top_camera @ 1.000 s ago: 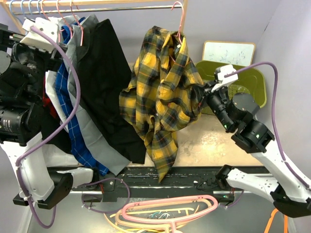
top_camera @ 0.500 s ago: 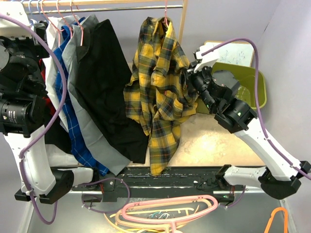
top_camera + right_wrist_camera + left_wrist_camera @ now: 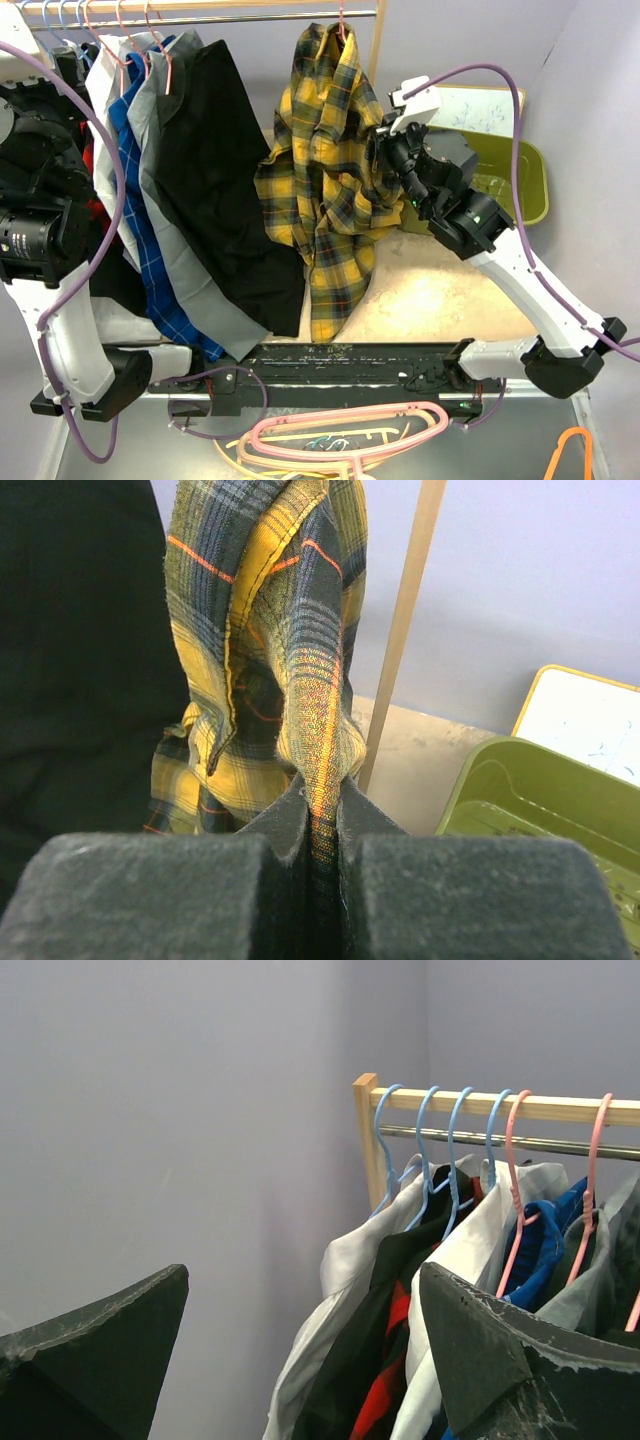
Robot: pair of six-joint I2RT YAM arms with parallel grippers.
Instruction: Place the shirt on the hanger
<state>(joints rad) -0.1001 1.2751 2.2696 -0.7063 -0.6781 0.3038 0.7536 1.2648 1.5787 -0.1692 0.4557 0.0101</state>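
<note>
**A:** As the right arm (image 3: 500,250) swings up and in toward the rack, the whole picture shifts. A second ago it sat slightly lower, out by the green bin (image 3: 525,190); now it's a little further in, still beside the bin.

**B:** And the shirt (image 3: 325,180) travels with it. The plaid was bunched and skewed right; now it hangs longer and straighter, just beside the black shirt (image 3: 215,170).

**A:** Watch the hanger (image 3: 343,25)! Its pink hook was out by the upright post (image 3: 377,45); now it sits further left, crossing the rail.

**B:** Seated on it?

**A:** Looks that way, though I can't swear to it from above. The shirt is draped over the hanger, collar up at the hook.

**B:** Right fingers (image 3: 150,900)?

**A:** Pressed together on a fold of plaid, with the cloth pinched right in the seam between them.

**B:** Left fingers (image 3: 90,1350)?

**A:** Spread wide with nothing between them, up by the blue hangers (image 3: 430,1140) at the rack's far end.

**B:** So, nearly home?

**A:** I'd say so. What remains is a clean release, and a snagged fold could drag the hook off.
</note>
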